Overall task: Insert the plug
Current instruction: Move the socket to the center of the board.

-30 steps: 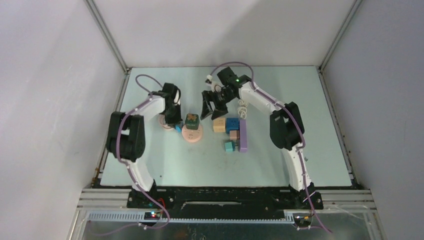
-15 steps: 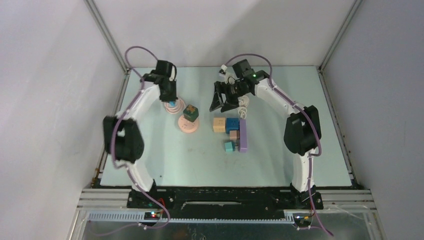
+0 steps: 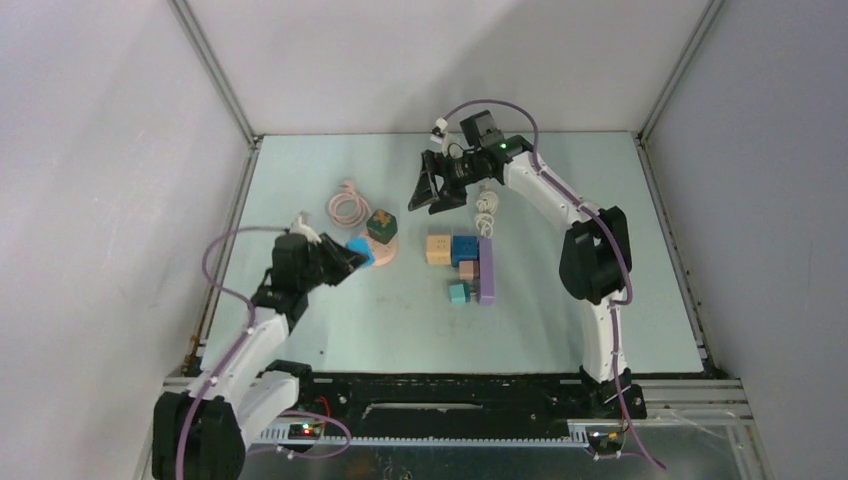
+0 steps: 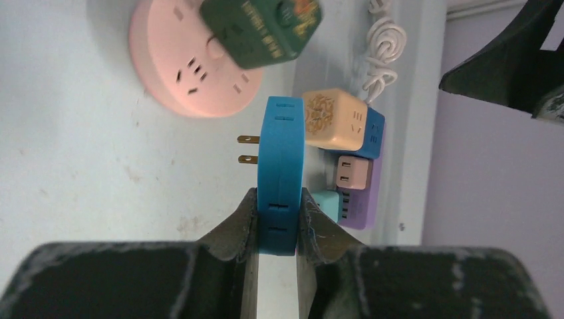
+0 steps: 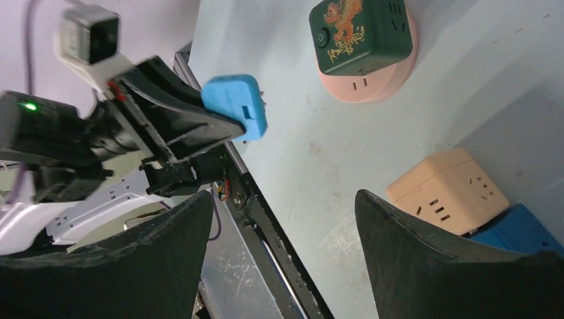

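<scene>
— Blue plug [image 4: 281, 174]: done yet?
— Not inserted. Sits pinched in left end effector [image 4: 277, 206], prongs bare, aloft just beside pink socket [image 4: 193, 73], nearer tabletop's left edge.
— Right end effector [image 5: 282, 206]?
— Spread wide, holding nothing, near far edge.
— Left to do?
— Aligning, pushing prongs in.
— Any writing?
— Nothing legible; only orange emblem on green cube [image 5: 362, 33].

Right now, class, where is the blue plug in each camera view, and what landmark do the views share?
Top external: blue plug left of centre, pinched by the left gripper.
Left wrist: blue plug at centre, prongs pointing left.
Right wrist: blue plug upper left.
Shared landmark: dark green cube adapter on the pink round socket.
</scene>
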`<act>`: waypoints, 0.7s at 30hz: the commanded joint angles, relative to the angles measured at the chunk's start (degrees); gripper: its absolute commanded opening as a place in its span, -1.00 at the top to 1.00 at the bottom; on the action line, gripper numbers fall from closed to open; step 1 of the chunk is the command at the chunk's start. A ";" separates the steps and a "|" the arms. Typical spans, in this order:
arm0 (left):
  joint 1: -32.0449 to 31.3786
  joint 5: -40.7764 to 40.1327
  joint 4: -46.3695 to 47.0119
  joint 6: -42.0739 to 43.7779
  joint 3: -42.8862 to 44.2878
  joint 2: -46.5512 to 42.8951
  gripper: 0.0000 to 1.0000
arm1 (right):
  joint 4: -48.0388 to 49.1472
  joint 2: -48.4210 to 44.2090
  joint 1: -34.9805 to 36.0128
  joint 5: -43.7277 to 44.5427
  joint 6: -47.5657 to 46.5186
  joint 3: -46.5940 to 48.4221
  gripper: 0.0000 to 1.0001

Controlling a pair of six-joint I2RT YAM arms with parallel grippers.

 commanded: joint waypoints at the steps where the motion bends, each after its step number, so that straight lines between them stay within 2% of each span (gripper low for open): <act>1: 1.44 2.83 28.10 -20.30 -11.38 -4.26 1.00 | 3.29 2.95 -0.09 -3.17 0.81 1.76 -0.62; 6: 2.50 4.50 47.25 -27.60 -18.60 2.55 1.00 | 3.96 7.46 0.11 -5.58 0.93 5.31 -0.66; 9: 4.67 4.47 64.38 -33.56 -23.61 10.04 1.00 | 3.31 10.04 0.10 -5.89 0.38 8.20 -0.66; 12: 5.48 6.59 73.99 -36.11 -24.67 18.13 1.00 | 4.67 10.62 -0.19 -6.31 0.75 8.25 -0.66; 16: 5.62 6.06 94.16 -38.46 -27.31 29.40 1.00 | 6.94 9.98 -0.79 -6.33 0.99 6.28 -0.66; 17: 5.66 5.51 97.48 -39.25 -28.03 32.75 1.00 | 7.88 9.65 -0.95 -6.40 1.25 5.32 -0.66; 21: 5.78 8.56 98.14 -37.36 -26.14 38.60 1.00 | 12.81 7.46 -1.99 -6.96 2.80 0.48 -0.66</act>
